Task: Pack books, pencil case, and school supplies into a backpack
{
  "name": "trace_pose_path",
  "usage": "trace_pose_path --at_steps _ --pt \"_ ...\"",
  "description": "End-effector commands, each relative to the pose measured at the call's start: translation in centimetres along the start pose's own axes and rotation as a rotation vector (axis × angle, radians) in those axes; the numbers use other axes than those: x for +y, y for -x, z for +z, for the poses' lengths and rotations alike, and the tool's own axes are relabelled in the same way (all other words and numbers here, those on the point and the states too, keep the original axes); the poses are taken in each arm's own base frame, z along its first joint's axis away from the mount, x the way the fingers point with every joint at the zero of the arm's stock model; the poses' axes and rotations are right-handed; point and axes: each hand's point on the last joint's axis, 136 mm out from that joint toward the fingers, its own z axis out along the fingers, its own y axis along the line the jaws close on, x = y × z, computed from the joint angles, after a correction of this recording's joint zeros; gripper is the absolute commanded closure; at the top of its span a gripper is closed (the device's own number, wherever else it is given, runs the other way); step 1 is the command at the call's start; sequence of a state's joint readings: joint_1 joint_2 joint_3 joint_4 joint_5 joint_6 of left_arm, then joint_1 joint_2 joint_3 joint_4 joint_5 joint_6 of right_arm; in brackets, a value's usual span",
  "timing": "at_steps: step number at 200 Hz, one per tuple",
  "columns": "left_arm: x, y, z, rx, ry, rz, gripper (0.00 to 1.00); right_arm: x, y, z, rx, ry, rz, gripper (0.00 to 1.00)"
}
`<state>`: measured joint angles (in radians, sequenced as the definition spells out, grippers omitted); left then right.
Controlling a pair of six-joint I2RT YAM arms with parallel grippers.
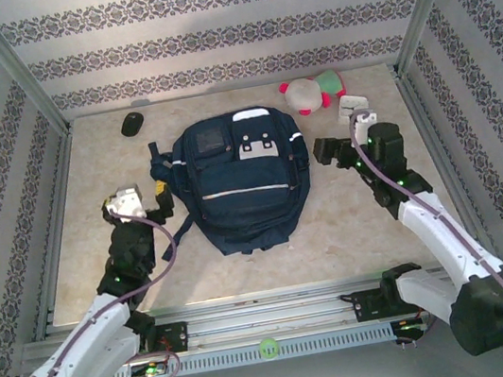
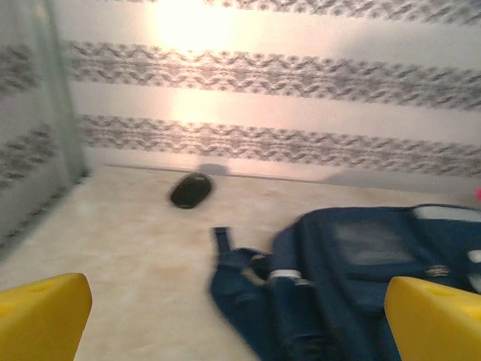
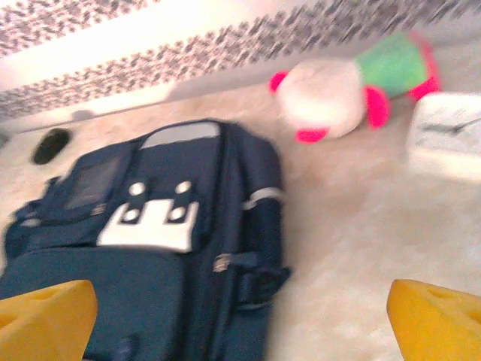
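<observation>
The navy backpack (image 1: 241, 181) lies flat in the middle of the table, its grey-white patch (image 1: 257, 147) facing up. My left gripper (image 1: 161, 196) hovers at the backpack's left side by a strap, open. In the left wrist view its yellow fingertips (image 2: 41, 316) stand wide apart with nothing gripped, and the backpack (image 2: 361, 278) lies ahead to the right. My right gripper (image 1: 327, 151) is open beside the backpack's right side. In the right wrist view the backpack (image 3: 150, 248) lies ahead between its yellow fingertips (image 3: 436, 323). The books, pencil case and school supplies are out of view.
A black computer mouse (image 1: 132, 123) lies at the back left. A pink-and-white plush toy (image 1: 313, 93) and a white square clock (image 1: 350, 104) sit at the back right. Patterned walls close the table on three sides.
</observation>
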<state>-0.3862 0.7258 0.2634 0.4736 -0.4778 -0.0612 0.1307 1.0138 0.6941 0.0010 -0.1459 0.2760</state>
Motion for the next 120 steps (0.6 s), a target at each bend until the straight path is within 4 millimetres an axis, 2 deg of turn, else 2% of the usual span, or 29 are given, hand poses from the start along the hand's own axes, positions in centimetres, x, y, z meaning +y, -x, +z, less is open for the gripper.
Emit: trace_pose_path --at_steps 1,27,42,59,69,78,83,91,99,111,120 --pt "2.8 -0.4 -0.2 -0.09 0.137 0.096 0.0 -3.7 -1.6 1.0 -0.029 -0.124 -0.145 0.02" --pt "3.3 -3.7 1.1 -0.025 0.166 0.142 0.01 -6.1 -3.9 3.2 -0.014 -0.136 -0.121 0.02" --pt "3.5 -6.1 2.2 0.027 0.182 0.148 0.01 -6.4 -5.4 4.6 0.02 -0.114 -0.153 0.02" --pt "3.1 -6.7 3.0 -0.035 0.169 0.155 0.01 -6.8 -6.8 5.8 0.022 -0.1 -0.159 0.02" --pt "2.8 -6.9 4.4 -0.016 0.185 0.191 0.01 -6.7 -6.7 6.4 -0.017 -0.084 -0.158 0.02" --pt "1.6 -7.2 5.5 -0.003 0.119 0.228 0.01 -6.5 -6.6 6.5 0.003 -0.077 -0.174 0.02" --pt "1.8 -7.6 6.0 0.006 0.14 0.225 0.01 -6.5 -6.5 6.6 -0.009 -0.079 -0.172 0.02" --pt "1.8 -9.1 6.3 0.028 0.126 0.223 0.01 -6.8 -6.6 6.6 -0.005 -0.092 -0.169 0.02" --pt "1.1 -9.0 7.0 0.041 0.093 0.243 0.01 -6.9 -6.6 6.5 -0.007 -0.097 -0.167 0.02" --pt "1.5 -9.3 6.9 0.044 0.052 0.199 0.01 -6.9 -6.4 6.3 -0.021 -0.1 -0.168 0.02" --pt "1.6 -10.6 7.0 0.067 -0.028 0.146 0.01 -6.4 -6.3 5.8 -0.045 -0.08 -0.182 0.02"
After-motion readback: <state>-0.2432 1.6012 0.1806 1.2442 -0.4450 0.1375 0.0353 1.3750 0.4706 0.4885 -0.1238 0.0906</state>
